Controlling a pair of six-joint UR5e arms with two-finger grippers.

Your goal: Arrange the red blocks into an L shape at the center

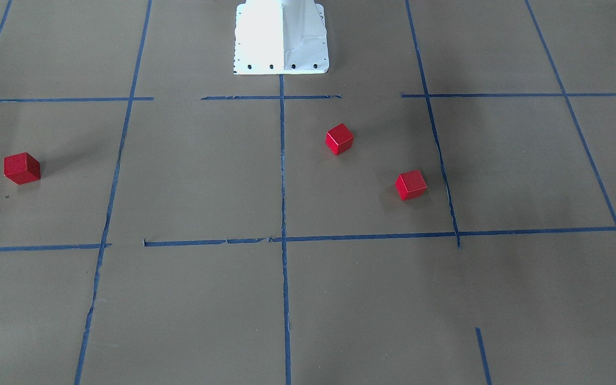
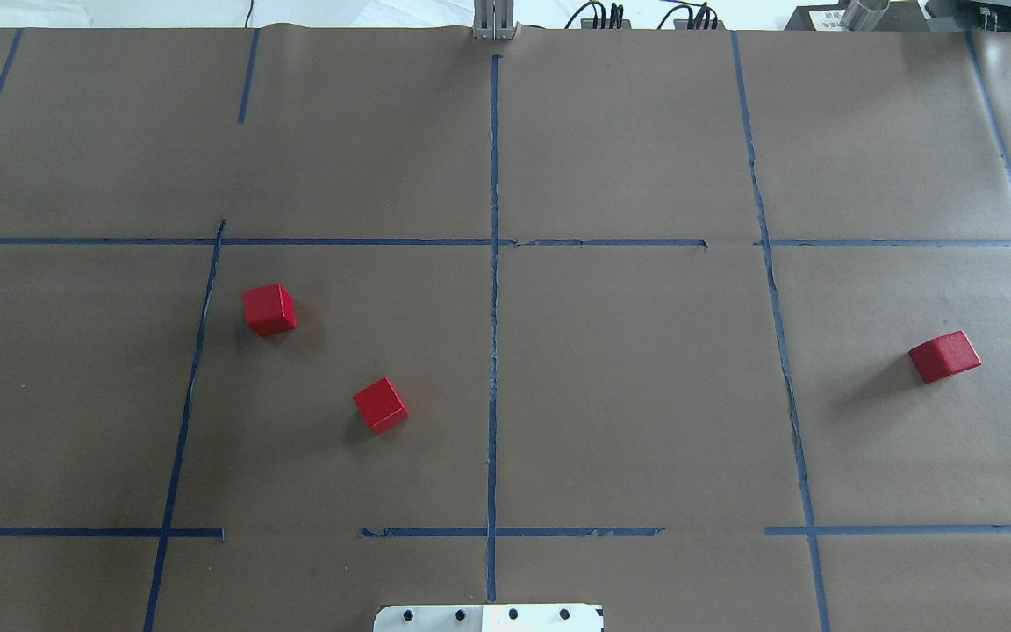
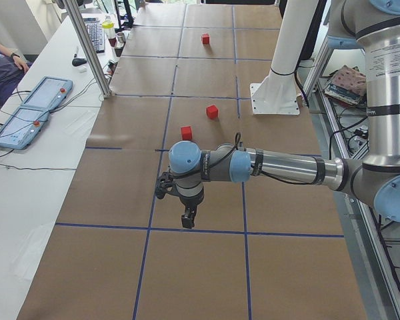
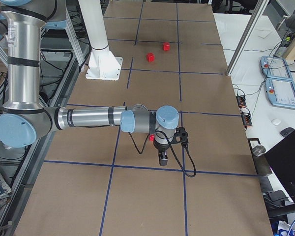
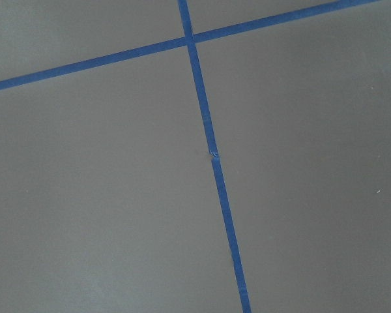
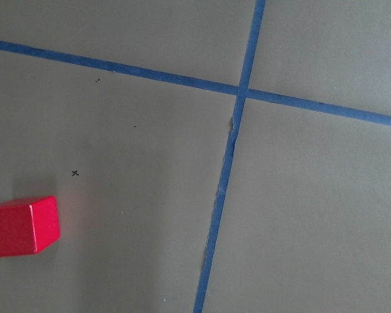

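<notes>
Three red blocks lie apart on the brown paper. In the overhead view two sit left of the center [image 2: 576, 386]'s vertical tape line, one [image 2: 268, 309] farther and one [image 2: 380, 405] nearer the base; the third [image 2: 944, 356] is far right. The front view shows them mirrored [image 1: 410, 184], [image 1: 339, 138], [image 1: 22, 168]. My left gripper [image 3: 186, 220] hangs high over the paper, well to the left of the nearest block [image 3: 186, 133]. My right gripper [image 4: 162, 158] hangs beside the third block [image 4: 151, 138], which also shows in the right wrist view [image 6: 23, 225]. I cannot tell whether either gripper is open or shut.
The robot's white base [image 2: 488, 617] stands at the table's near edge. Control tablets [image 3: 27, 113] lie on a side table beyond the far edge, with a seated person [image 3: 0, 63] there. A metal post [image 3: 93, 50] stands at that edge.
</notes>
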